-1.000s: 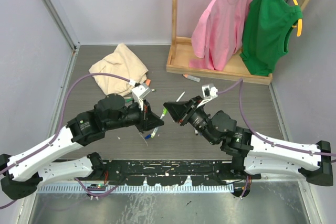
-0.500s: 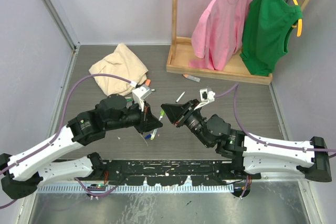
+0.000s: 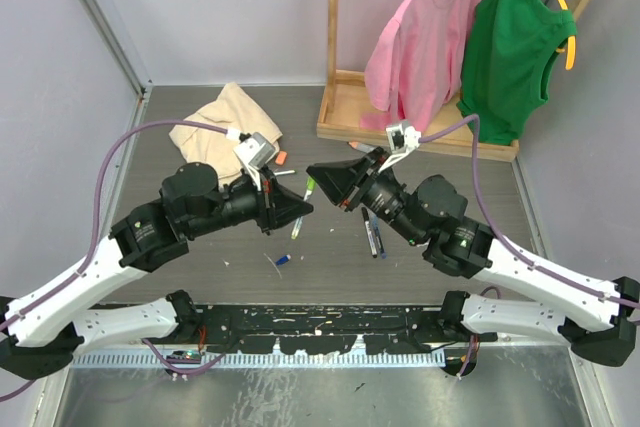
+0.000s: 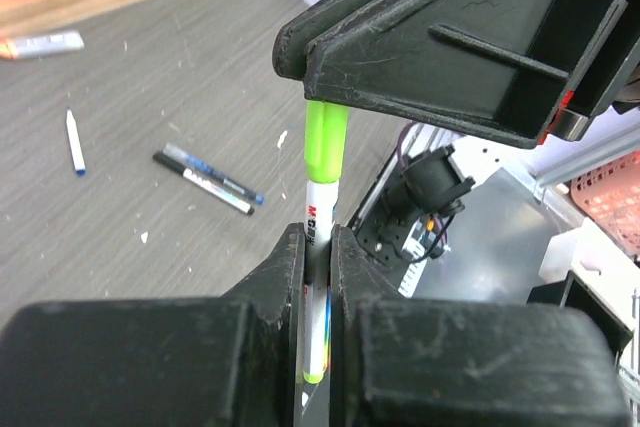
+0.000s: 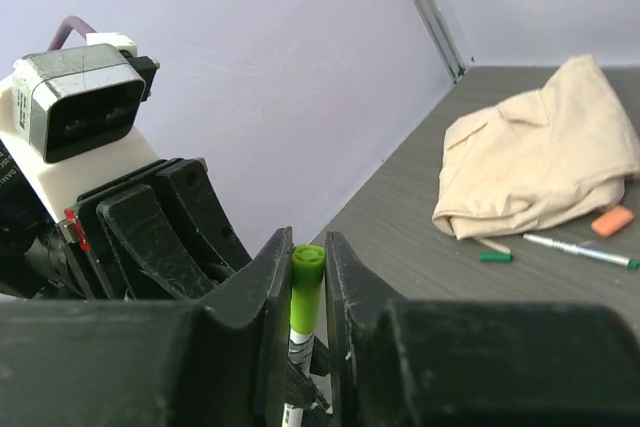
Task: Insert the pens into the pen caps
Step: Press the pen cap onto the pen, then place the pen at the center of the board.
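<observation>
the white pen [image 4: 318,209] has red print along its barrel that starts with an "m". the rest is too small to read, and there is a coloured patch lower down. the two dark pens [image 4: 205,175] on the table [image 3: 330,267] carry pale lettering that cannot be made out.

the left gripper [image 4: 318,247] is clamped tight on the white pen's barrel, a finger pressed to each side. the pen's green rear end sticks out behind the fingers. the right gripper [image 5: 306,262] is closed to a narrow gap on the green cap [image 5: 307,292], with one finger on either side of it.

the two grippers meet nose to nose above the middle of the table, the right one's tips slightly farther away than the left one's. the green cap sits at the front end of the white pen, in line with it; how far it is pushed on i cannot tell. the dark pens lie on the table to the right of the grippers. an orange cap [image 3: 282,158] lies on the far side, just beside the beige cloth [image 3: 225,132].
</observation>
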{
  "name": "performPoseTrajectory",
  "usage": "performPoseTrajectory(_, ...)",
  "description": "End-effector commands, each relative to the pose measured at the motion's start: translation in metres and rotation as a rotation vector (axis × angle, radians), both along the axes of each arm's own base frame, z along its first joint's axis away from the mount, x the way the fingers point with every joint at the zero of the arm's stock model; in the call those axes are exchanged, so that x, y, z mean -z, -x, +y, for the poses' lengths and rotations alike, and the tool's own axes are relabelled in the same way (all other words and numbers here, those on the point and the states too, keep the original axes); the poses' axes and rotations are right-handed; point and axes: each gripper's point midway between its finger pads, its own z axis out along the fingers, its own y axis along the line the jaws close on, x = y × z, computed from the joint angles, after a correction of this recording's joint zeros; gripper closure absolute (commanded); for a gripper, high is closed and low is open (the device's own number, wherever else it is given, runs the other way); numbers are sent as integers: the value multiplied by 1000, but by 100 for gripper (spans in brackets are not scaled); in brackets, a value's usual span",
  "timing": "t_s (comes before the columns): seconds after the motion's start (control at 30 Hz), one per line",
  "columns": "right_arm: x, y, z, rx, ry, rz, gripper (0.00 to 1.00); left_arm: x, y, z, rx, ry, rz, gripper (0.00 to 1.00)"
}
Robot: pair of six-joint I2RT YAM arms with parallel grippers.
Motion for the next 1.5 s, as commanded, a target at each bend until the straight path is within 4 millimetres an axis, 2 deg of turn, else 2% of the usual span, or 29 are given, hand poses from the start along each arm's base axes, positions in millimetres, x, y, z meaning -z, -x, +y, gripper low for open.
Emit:
performPoseTrajectory(0.0,-22,7,-3,-41,127,-107,79,-58,-20,13,-107,108,-133,100)
performPoseTrajectory(0.13,-50,-1,-24,52,100,-160,67,-47,-21,21,-135,78,-120,100)
performPoseTrajectory(0.2,-55,-3,-36,92,110,-171,63,-41,-22,24,-152,61,-110,100)
performPoseTrajectory(0.3,-49,-8,-52,159,157,-168,56,-28,-24,29,-178,27,-91,100)
performPoseTrajectory(0.4,-24,-15,-64,218,236,-125,50,-14,-28,32,-206,-2,-69,100)
performPoseTrajectory(0.57,42,-26,-77,302,384,21,42,16,-36,31,-256,-57,-3,100)
performPoseTrajectory(0.67,87,-29,-73,283,474,108,37,32,-43,33,-306,-78,30,100)
performPoseTrajectory(0.77,129,-36,-67,216,523,209,35,40,-47,34,-336,-72,40,100)
performPoseTrajectory(0.9,173,-52,-72,162,506,340,32,49,-51,33,-359,-84,59,100)
performPoseTrajectory(1.1,214,-67,-96,148,401,477,24,71,-55,24,-375,-66,117,95)
performPoseTrajectory(1.2,225,-68,-111,161,332,524,19,85,-57,15,-375,-51,153,95)
performPoseTrajectory(1.3,228,-68,-126,216,307,529,15,98,-63,8,-398,-36,192,100)
performPoseTrajectory(1.47,221,-64,-144,297,305,484,11,114,-74,-8,-429,30,238,100)
